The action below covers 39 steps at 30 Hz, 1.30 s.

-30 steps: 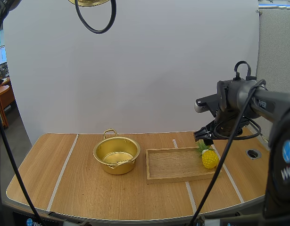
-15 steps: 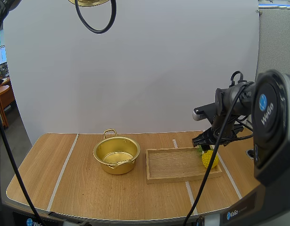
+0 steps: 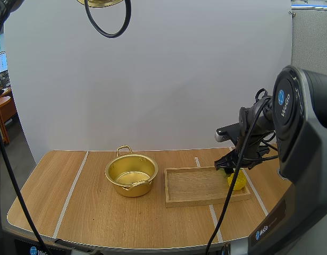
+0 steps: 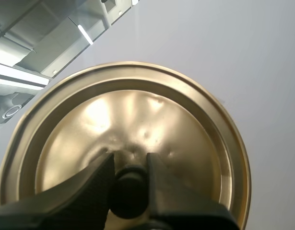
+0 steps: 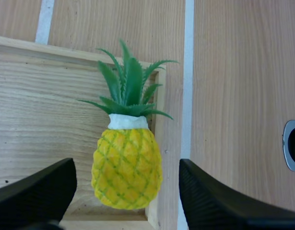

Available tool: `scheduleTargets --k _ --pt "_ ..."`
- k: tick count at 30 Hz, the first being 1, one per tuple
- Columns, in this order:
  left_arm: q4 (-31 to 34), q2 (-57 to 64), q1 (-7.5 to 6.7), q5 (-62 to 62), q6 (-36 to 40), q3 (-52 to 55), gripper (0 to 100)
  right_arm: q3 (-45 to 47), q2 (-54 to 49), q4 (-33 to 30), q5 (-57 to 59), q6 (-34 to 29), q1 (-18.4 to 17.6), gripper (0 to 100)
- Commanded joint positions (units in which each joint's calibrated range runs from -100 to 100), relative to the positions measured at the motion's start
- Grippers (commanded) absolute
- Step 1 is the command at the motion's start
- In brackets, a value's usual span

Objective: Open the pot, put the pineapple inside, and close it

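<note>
The right gripper has dropped to the pineapple in a corner of the wooden tray, fingers wide apart astride it, ready to grasp, while the left gripper pinches the lid by its knob, leaving the pot open.

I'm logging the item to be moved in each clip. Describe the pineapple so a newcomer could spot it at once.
On the wooden table, to the right of the open gold pot, lies a shallow wooden tray. The pineapple sits at the tray's right end, flanked by the open fingers of the right end effector. It is the only yellow thing with a green leafy crown.
</note>
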<state>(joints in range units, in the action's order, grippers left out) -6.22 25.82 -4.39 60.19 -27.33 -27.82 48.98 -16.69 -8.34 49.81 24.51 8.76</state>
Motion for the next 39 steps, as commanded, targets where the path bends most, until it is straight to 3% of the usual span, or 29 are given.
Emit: scheduleTargets --k 1,33,37,38,39 --pt "0.5 0.4 -0.13 -2.1 0.5 -0.5 0 -0.3 1.1 0.1 -2.2 0.4 0.3 100" --pt "0.5 0.4 -0.13 -2.5 0.5 -0.5 0 -0.3 12.1 -0.1 -10.8 0.4 0.3 98" --pt "0.5 0.4 -0.13 -2.5 0.5 -0.5 0 -0.3 12.1 0.3 -10.3 0.4 0.3 10" --pt "0.5 0.4 -0.13 -2.5 0.5 -0.5 0 -0.3 12.1 0.3 -10.3 0.4 0.3 0" --pt "0.5 0.4 -0.13 -2.5 0.5 -0.5 0 -0.3 12.0 0.3 -10.3 0.4 0.3 0"
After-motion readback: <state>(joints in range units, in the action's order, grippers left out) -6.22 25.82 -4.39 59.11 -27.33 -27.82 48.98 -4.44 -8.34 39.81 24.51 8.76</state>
